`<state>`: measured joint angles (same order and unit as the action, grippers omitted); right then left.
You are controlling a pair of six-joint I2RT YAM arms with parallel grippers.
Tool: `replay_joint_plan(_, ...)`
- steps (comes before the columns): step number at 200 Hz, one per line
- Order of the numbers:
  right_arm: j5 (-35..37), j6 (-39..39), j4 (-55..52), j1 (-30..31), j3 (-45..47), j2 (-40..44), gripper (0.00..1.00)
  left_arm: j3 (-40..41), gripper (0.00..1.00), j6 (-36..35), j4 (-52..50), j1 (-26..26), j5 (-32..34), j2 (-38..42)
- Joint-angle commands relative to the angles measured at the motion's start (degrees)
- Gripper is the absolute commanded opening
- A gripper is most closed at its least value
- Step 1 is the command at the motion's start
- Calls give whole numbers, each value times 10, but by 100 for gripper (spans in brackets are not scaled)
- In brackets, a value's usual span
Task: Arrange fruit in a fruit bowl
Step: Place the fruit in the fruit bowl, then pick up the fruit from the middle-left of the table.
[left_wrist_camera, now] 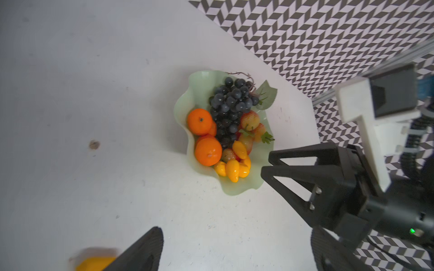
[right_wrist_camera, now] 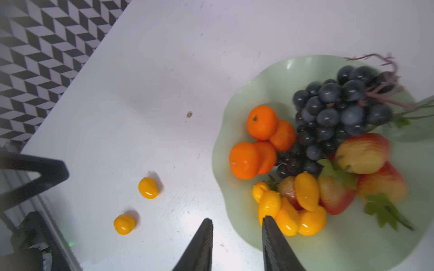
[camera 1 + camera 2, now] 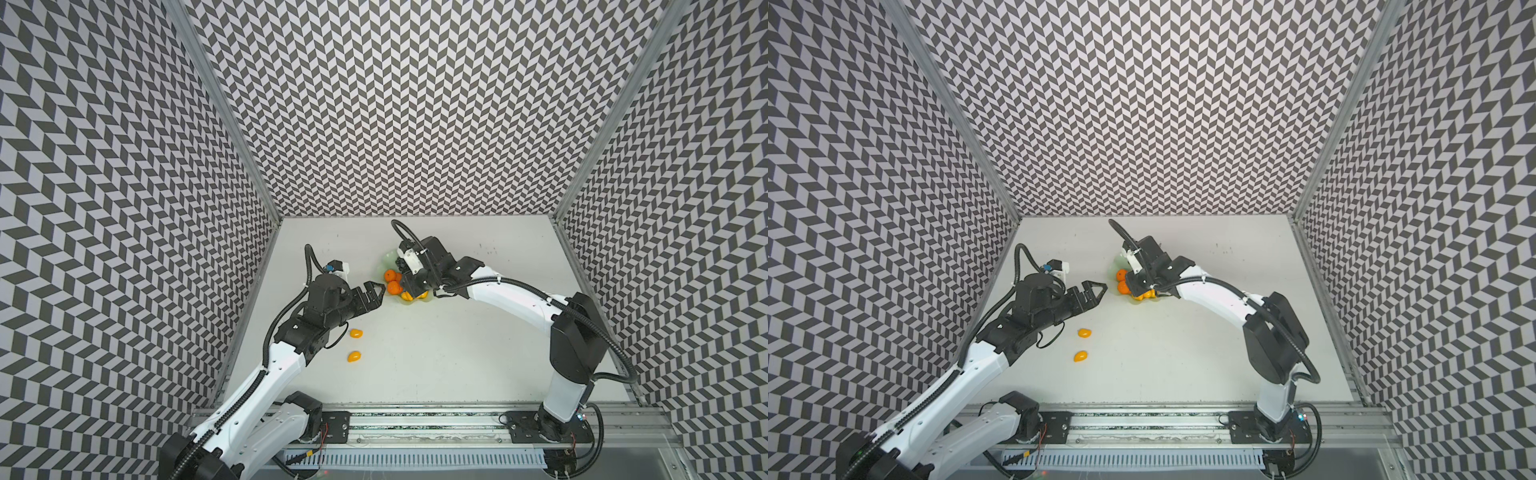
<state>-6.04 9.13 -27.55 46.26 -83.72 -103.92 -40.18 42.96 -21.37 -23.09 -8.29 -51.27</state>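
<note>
Hiding most of the fruit bowl (image 3: 388,259) overhead is the right arm (image 3: 503,293).

The left arm (image 3: 282,365) stretches forward from its base and leans toward the middle, its wrist nearly level; the left gripper (image 3: 376,294) points toward the right arm, and in the left wrist view its fingers (image 1: 145,251) stand wide apart and empty; the right arm (image 3: 511,297) rises from its base, bends at the elbow and reaches toward the middle, wrist pitched downward; the right gripper (image 2: 237,223) has its jaws partly apart with nothing between them; the two grippers are near each other, not touching.
</note>
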Motion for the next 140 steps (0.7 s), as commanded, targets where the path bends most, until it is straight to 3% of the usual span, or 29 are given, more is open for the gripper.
replay_joint_plan(1, -4, 14, 25, 38, 9, -5, 36, 5, 100, 20, -98, 16, 54, 39)
replay_joint_plan(51, -22, 1, 47, 91, -18, -64, 41, 15, 100, 15, -150, 92, 39, 108)
replay_joint_plan(140, -61, -17, 45, 131, -113, -190, 43, 3, 100, -29, -168, 234, -44, 115)
